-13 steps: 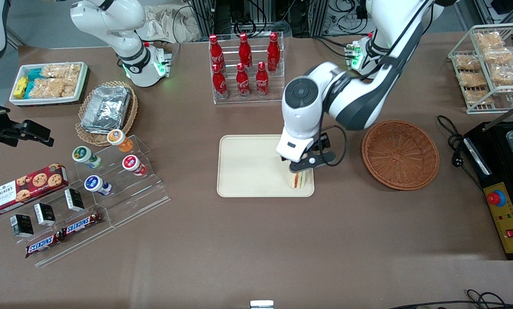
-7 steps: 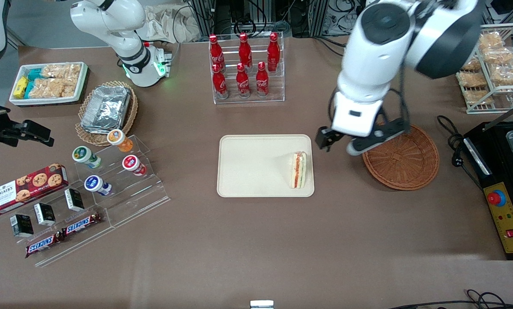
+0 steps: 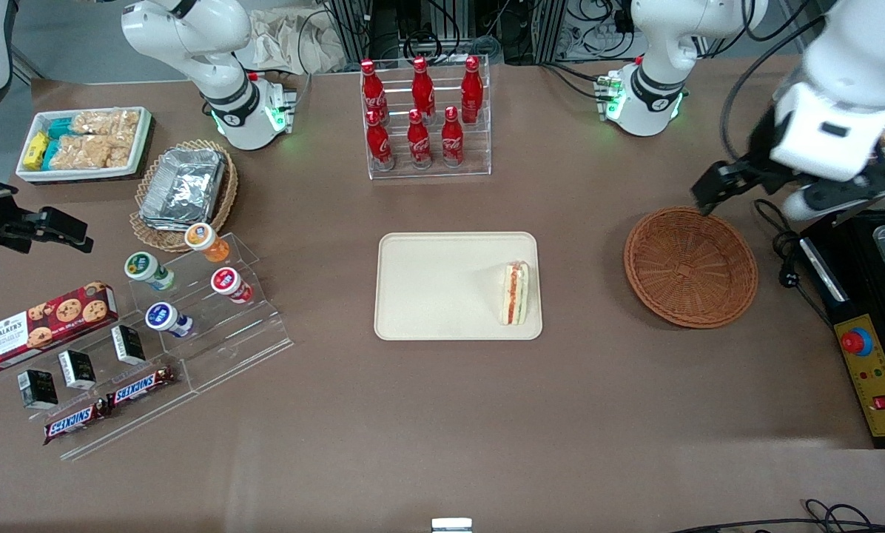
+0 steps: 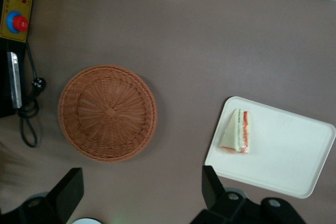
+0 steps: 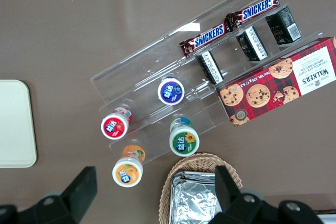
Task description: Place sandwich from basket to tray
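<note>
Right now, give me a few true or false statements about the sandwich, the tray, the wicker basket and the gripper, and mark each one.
1. The sandwich lies on the tray. True.
2. The reddish-brown wicker basket holds a sandwich. False: nothing lies in it.
3. The gripper is shut on the sandwich. False: it is open, holding nothing, raised toward the working arm's end of the table.
4. The sandwich sits at the tray edge nearest the basket. True.
5. The tray touches the basket. False: bare table separates them.
</note>
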Tool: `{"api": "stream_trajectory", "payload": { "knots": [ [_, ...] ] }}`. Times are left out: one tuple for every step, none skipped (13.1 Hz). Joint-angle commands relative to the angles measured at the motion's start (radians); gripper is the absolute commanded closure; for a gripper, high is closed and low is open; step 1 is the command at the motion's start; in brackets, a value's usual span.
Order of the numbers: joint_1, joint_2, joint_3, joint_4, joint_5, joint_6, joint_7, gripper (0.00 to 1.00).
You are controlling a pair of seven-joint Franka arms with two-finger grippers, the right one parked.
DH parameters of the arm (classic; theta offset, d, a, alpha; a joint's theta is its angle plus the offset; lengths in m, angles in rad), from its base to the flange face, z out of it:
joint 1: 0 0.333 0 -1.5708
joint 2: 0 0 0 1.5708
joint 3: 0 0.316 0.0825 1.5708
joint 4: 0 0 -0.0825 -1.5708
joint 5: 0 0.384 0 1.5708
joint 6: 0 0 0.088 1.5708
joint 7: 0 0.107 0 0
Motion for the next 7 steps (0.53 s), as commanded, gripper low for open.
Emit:
{"api": "stream_trajectory", "payload": {
  "knots": [
    [-0.023,-0.104,0.101,-0.146,-0.032,0.033,0.182,0.0],
    [-0.023,-0.118,0.123,-0.16,-0.032,0.033,0.23,0.0],
    [-0.023,-0.125,0.149,-0.166,-0.032,0.024,0.303,0.0],
    [-0.022,-0.13,0.178,-0.171,-0.03,0.009,0.386,0.0],
    [-0.02,-0.135,0.19,-0.171,-0.03,-0.014,0.432,0.0],
    [-0.017,-0.133,0.191,-0.169,-0.028,-0.019,0.449,0.0],
    [-0.019,-0.121,0.186,-0.162,-0.027,-0.019,0.431,0.0]
  ]
}}
